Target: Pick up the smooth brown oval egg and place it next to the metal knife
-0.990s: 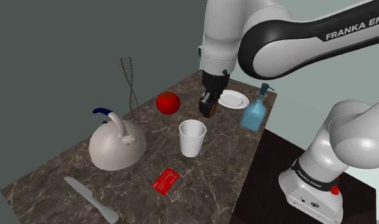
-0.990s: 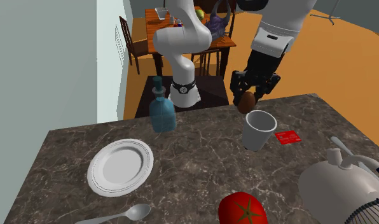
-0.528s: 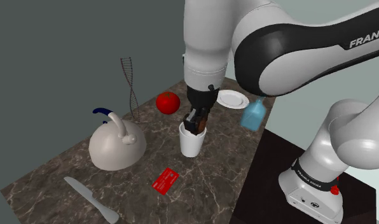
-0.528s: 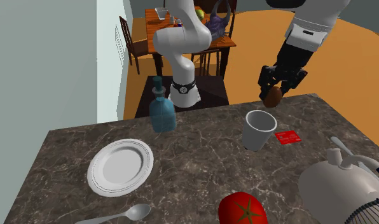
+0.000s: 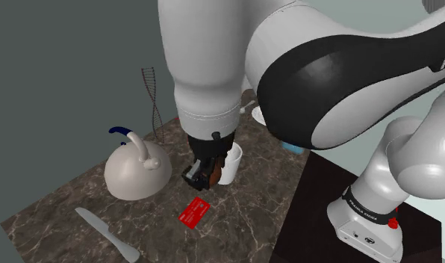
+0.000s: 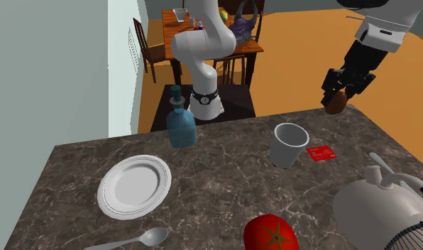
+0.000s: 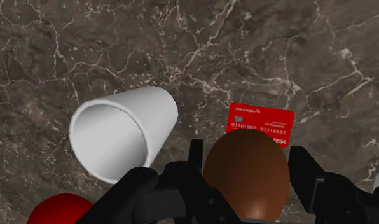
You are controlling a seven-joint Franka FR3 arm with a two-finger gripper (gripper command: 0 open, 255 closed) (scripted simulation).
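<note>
A smooth brown egg hangs above the dark marble table, clasped between the black fingers of my gripper. It is in the air just over a red card, beside a white cup. The grey knife lies flat near the table corner at the shoulder view's lower left, well apart from the egg. My arm's large white link covers the far part of the table in the shoulder view.
A pale domed kettle with a blue handle stands between cup and knife. A thin wire helix rises behind it. A red tomato, white plate, spoon and blue bottle occupy the far end.
My gripper has carried the egg from near the plate, past the white cup, to above the red card, closer to the knife. Nothing on the table has moved.
</note>
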